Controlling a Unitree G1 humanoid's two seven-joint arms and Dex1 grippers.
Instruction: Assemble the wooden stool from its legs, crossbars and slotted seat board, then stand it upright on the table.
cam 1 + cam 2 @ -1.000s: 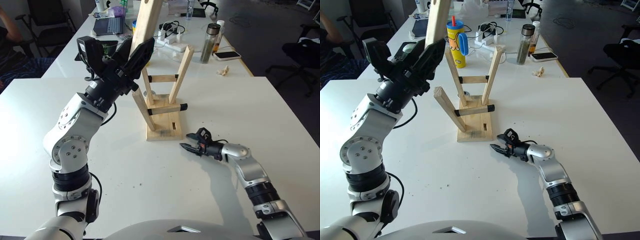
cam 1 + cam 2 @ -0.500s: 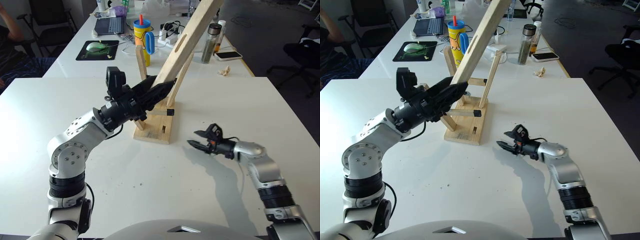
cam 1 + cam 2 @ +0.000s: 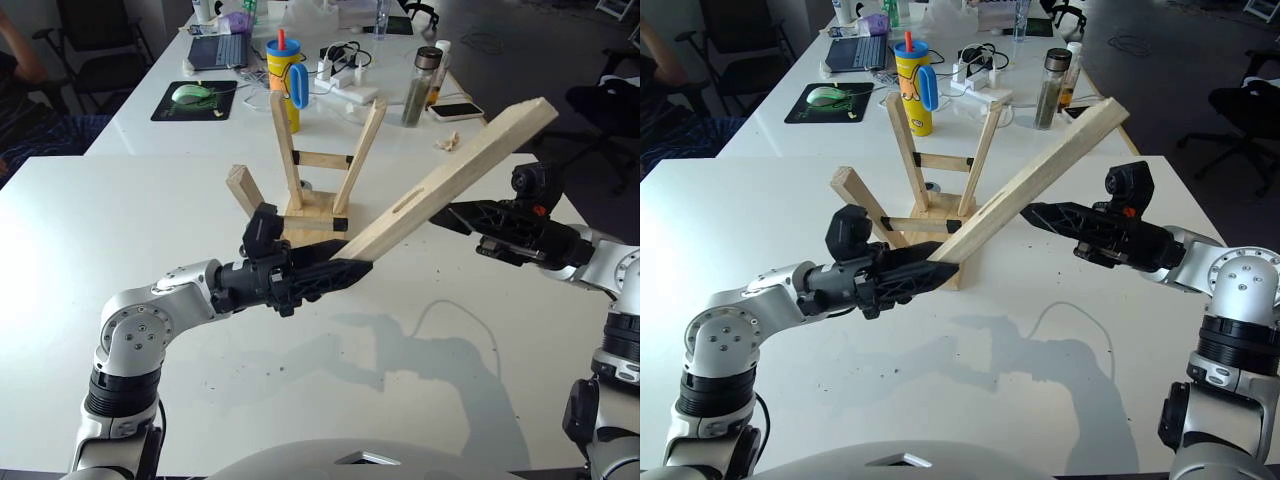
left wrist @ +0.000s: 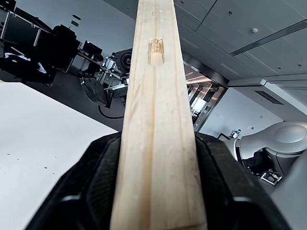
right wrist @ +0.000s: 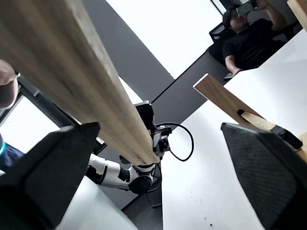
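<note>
- Left gripper is pinching the lower end of a long, pale, slotted wooden board.
- Right gripper is hanging spread just beneath the board's upper half.

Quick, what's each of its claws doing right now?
Left gripper: closed, holding the long pale wooden plank.
Right gripper: open, holding nothing.

The slotted board slants between left end effector and right end effector, before the stool frame.
</note>
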